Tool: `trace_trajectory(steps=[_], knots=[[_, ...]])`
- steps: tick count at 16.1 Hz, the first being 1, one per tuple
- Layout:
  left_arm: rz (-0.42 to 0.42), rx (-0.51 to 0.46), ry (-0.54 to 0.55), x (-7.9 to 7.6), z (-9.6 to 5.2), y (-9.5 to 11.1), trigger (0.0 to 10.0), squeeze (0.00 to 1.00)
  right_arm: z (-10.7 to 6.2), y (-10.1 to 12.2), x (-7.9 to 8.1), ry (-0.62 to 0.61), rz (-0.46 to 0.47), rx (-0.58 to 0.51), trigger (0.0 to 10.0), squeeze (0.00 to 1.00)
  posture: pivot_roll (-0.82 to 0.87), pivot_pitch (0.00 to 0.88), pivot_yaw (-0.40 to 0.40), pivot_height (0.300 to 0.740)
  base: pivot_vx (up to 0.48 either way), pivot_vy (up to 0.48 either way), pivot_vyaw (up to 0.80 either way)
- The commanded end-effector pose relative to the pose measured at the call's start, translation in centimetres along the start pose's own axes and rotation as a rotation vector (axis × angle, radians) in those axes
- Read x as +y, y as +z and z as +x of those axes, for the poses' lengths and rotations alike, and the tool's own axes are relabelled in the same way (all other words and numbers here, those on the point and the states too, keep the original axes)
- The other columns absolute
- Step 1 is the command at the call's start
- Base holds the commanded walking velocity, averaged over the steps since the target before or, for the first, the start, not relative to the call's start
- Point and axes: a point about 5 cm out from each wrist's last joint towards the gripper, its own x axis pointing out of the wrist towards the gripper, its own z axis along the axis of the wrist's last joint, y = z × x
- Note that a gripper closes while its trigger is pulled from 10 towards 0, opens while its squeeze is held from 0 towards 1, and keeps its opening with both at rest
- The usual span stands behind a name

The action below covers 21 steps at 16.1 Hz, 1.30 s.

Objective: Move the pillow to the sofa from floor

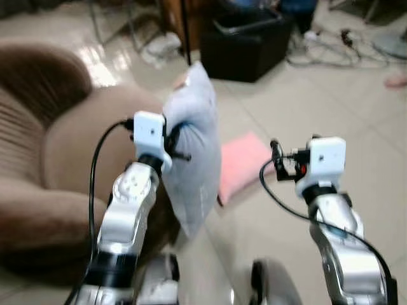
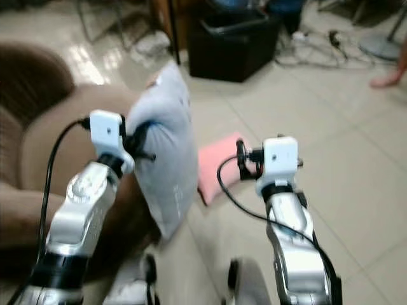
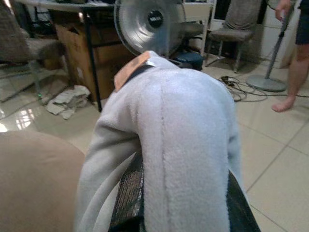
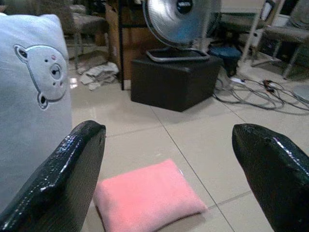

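A pale grey-blue pillow [image 1: 193, 136] with a bear face [image 4: 48, 72] hangs upright in the air, off the floor. My left gripper [image 1: 180, 145] is shut on it, its black fingers [image 3: 128, 195] pinching a fold of the fabric. The pillow hangs at the right edge of the brown sofa [image 1: 70, 146]. A pink pillow [image 1: 245, 166] lies flat on the tiled floor just right of it. My right gripper [image 4: 169, 131] is open and holds nothing, above and short of the pink pillow [image 4: 147, 195].
A black box-shaped ottoman [image 1: 245, 41] with a fan [image 4: 181, 19] on it stands ahead. Cables [image 1: 331, 51] trail across the tiles to its right. A person's bare foot [image 1: 395, 81] is at far right. Crumpled cloth [image 1: 162, 46] lies by a pole.
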Motion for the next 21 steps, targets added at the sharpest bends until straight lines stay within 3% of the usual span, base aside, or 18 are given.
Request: trace_trajectory(steps=[1, 7, 13, 21], knots=[[0.019, -0.066, -0.008, 0.1, -0.3, 1.2, 10.0, 0.0, -0.2, 0.0, 0.3, 0.015, -0.002, 0.003, 10.0, 0.0, -0.07, 0.028, 0.056, 0.72, 0.0, 0.0, 0.0], [0.023, -0.085, -0.06, -0.5, -0.2, 1.5, 10.0, 0.0, -0.8, -0.6, -0.5, 0.016, -0.035, 0.024, 10.0, 0.0, -0.07, 0.015, 0.059, 0.74, 0.0, 0.0, 0.0], [0.012, -0.086, -0.064, -0.4, 0.1, 1.6, 10.0, 0.0, -0.9, -1.5, -0.3, 0.031, -0.13, 0.07, 10.0, 0.0, -0.07, 0.022, 0.062, 0.74, 0.335, 0.0, 0.0], [0.026, -0.068, -0.056, -0.4, 0.1, 1.3, 10.0, 0.0, -1.4, -2.0, 0.5, 0.107, -0.156, 0.085, 10.0, 0.0, -0.06, 0.029, 0.061, 0.74, 0.347, 0.0, 0.8]])
